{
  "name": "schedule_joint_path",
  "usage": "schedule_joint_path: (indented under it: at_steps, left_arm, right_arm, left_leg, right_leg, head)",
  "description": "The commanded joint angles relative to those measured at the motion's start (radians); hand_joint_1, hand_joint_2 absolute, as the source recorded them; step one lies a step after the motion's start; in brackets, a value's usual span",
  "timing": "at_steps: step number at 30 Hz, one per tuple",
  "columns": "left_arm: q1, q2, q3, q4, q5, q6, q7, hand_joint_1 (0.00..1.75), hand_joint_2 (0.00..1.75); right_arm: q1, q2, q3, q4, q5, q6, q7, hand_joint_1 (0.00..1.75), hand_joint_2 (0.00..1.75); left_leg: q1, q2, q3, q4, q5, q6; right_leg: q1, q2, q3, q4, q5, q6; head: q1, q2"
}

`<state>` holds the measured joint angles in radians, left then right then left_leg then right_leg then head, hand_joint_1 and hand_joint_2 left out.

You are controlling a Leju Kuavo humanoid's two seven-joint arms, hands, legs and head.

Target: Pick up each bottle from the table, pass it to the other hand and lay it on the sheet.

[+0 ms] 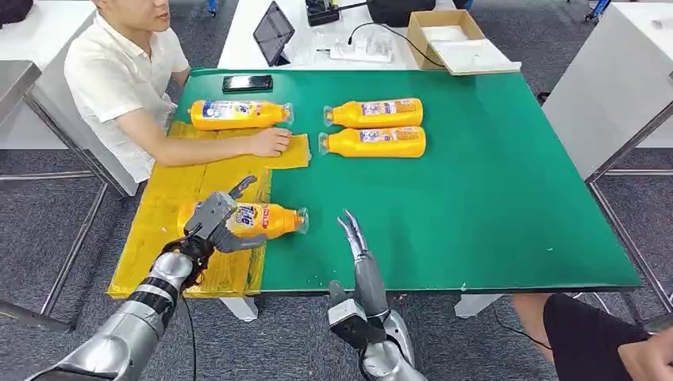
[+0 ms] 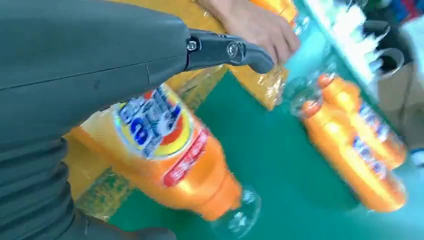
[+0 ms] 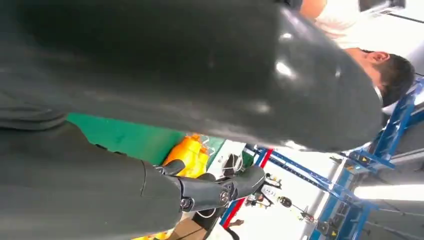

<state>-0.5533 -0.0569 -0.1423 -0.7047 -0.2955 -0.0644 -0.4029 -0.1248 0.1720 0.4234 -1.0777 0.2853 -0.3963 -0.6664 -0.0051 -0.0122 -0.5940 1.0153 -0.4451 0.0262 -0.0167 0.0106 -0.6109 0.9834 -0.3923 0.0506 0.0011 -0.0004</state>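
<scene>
I see my left robot hand (image 1: 213,225) open above a bottle (image 1: 258,220) lying on its side at the table's (image 1: 492,198) near left corner, its body on the yellow sheet (image 1: 171,206) and its clear cap past the sheet's edge over the green top. In the left wrist view the grey thumb (image 2: 227,51) crosses over the bottle (image 2: 170,160). My right robot hand (image 1: 355,238) is at the near edge, fingers straight and close together, holding nothing. A second bottle (image 1: 238,113) lies at the sheet's far end. Two more bottles (image 1: 374,127) lie side by side on the green, toward the far edge. A person's hand (image 1: 270,141) rests on the sheet
</scene>
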Motion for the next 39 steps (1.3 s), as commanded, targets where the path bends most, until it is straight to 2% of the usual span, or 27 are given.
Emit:
schedule_joint_path:
  at_steps: [1,4,6,11,15,17,18,20,23,27,30,33,35,39]
  left_arm:
    - [0.066,-0.022,0.054,-0.189,0.126,0.05,-0.029,0.0,1.75]
    - [0.095,-0.038,0.093,-0.25,0.214,0.045,-0.068,0.0,1.75]
    - [0.186,-0.072,0.13,-0.411,0.344,0.053,-0.076,0.0,1.75]
    - [0.422,-0.12,0.073,-0.737,0.471,0.068,-0.088,0.0,1.75]
    - [0.42,-0.112,0.06,-0.735,0.477,0.082,-0.088,0.0,1.75]
    - [0.48,-0.158,0.08,-0.785,0.579,0.074,-0.085,0.0,1.75]
    - [0.548,-0.191,0.07,-0.843,0.647,0.063,-0.073,0.0,1.75]
    - [0.655,-0.207,0.001,-0.895,0.642,0.093,-0.063,0.0,1.75]
    - [0.706,-0.177,-0.079,-0.861,0.619,0.129,-0.098,0.0,1.75]
    - [0.7,-0.148,-0.092,-0.908,0.589,0.144,-0.139,0.0,1.75]
    - [0.69,-0.141,-0.104,-0.942,0.537,0.152,-0.138,0.0,1.75]
    - [0.69,-0.141,-0.105,-0.942,0.537,0.153,-0.137,0.0,1.75]
    - [0.69,-0.142,-0.118,-0.945,0.528,0.16,-0.132,0.0,1.75]
    - [0.685,-0.152,-0.134,-0.944,0.513,0.18,-0.126,0.0,1.75]
  right_arm:
    - [-0.023,-0.017,0.018,0.047,0.004,0.012,-0.032,0.0,0.0]
    - [-0.017,-0.022,0.019,0.043,0.01,0.013,-0.032,0.0,0.0]
    - [0.024,-0.031,0.001,-0.028,-0.005,0.035,-0.029,0.0,0.0]
    - [0.126,-0.075,-0.092,-0.272,-0.012,0.032,0.016,0.0,0.0]
    - [0.127,-0.071,-0.105,-0.275,-0.007,0.044,0.023,0.0,0.0]
    - [0.149,-0.064,-0.152,-0.308,0.026,-0.037,0.014,0.0,0.0]
    - [0.169,-0.068,-0.188,-0.346,0.022,-0.059,0.025,0.0,1.75]
    - [0.195,-0.067,-0.251,-0.393,0.02,-0.088,0.036,0.0,1.75]
    - [0.19,-0.093,-0.286,-0.366,0.137,-0.134,0.059,0.0,1.75]
    - [0.121,-0.182,-0.287,-0.237,0.334,-0.145,0.135,0.0,1.75]
    - [0.048,-0.219,-0.312,-0.147,0.353,-0.124,0.145,0.0,1.75]
    - [0.044,-0.215,-0.311,-0.145,0.353,-0.123,0.145,0.0,1.75]
    - [0.013,-0.236,-0.295,-0.099,0.419,-0.099,0.203,0.0,1.75]
    - [-0.03,-0.254,-0.287,-0.045,0.433,-0.075,0.22,0.0,1.75]
  left_leg:
    - [0.002,0.001,0.003,0.0,-0.002,-0.002]
    - [0.001,0.001,0.001,0.0,-0.001,-0.001]
    - [0.001,0.001,0.001,0.0,-0.001,-0.001]
    - [0.0,0.002,0.003,-0.001,-0.003,-0.001]
    - [0.0,0.001,0.001,0.0,-0.003,-0.001]
    - [0.001,0.001,0.0,0.0,-0.003,-0.001]
    - [0.0,0.001,-0.002,0.0,-0.003,-0.001]
    - [0.0,0.001,-0.001,0.0,-0.004,-0.001]
    - [-0.001,0.001,0.001,-0.001,-0.005,-0.001]
    - [0.0,0.001,0.0,-0.001,-0.004,-0.001]
    - [0.0,0.002,-0.001,-0.001,-0.004,-0.001]
    - [0.0,0.003,-0.002,-0.001,-0.003,-0.001]
    - [0.0,0.002,-0.001,-0.001,-0.003,-0.001]
    - [0.0,0.003,0.0,-0.001,-0.003,0.0]
  right_leg:
    - [0.002,-0.001,0.003,-0.001,-0.001,-0.002]
    - [0.001,0.0,0.001,-0.001,0.0,-0.001]
    - [0.001,0.0,0.001,-0.001,0.0,-0.001]
    - [0.0,-0.001,0.003,-0.001,-0.003,-0.001]
    - [0.0,-0.001,0.001,-0.001,-0.003,-0.001]
    - [0.001,-0.001,0.0,-0.002,-0.002,-0.001]
    - [0.0,-0.001,-0.002,-0.002,-0.002,-0.001]
    - [0.0,-0.001,0.0,-0.002,-0.003,-0.001]
    - [0.0,-0.001,0.002,-0.003,-0.003,-0.001]
    - [0.001,-0.002,0.001,-0.003,-0.003,-0.001]
    - [0.001,-0.001,0.0,-0.004,-0.001,-0.001]
    - [0.001,0.001,-0.001,-0.003,-0.001,-0.001]
    - [0.001,0.0,0.0,-0.004,-0.001,-0.001]
    - [0.001,0.001,0.0,-0.004,0.0,-0.001]
  head:
    - [0.0,0.0]
    - [0.0,0.0]
    - [0.0,0.0]
    - [0.0,0.0]
    - [0.0,0.0]
    - [0.0,0.0]
    - [0.0,0.0]
    - [0.0,0.0]
    - [0.0,0.0]
    - [0.0,0.0]
    - [0.0,0.0]
    - [0.0,0.0]
    - [0.0,0.0]
    - [-0.001,0.0]
